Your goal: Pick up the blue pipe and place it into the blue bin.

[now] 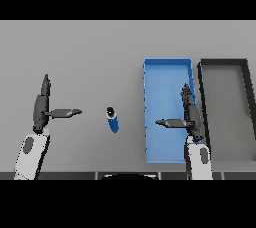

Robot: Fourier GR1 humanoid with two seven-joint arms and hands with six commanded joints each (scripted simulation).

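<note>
A short blue pipe with a dark end cap lies on the grey table, a little left of the blue bin. The bin is a long open rectangle with nothing visible inside it. My right hand hovers over the bin's right side, fingers straight and thumb stretched left, open and holding nothing. My left hand is at the left of the table, open, its thumb pointing toward the pipe from a short distance away.
A dark grey bin stands directly right of the blue one, a narrow gap between them. Bare grey table stretches across the far side and between the left hand and the pipe.
</note>
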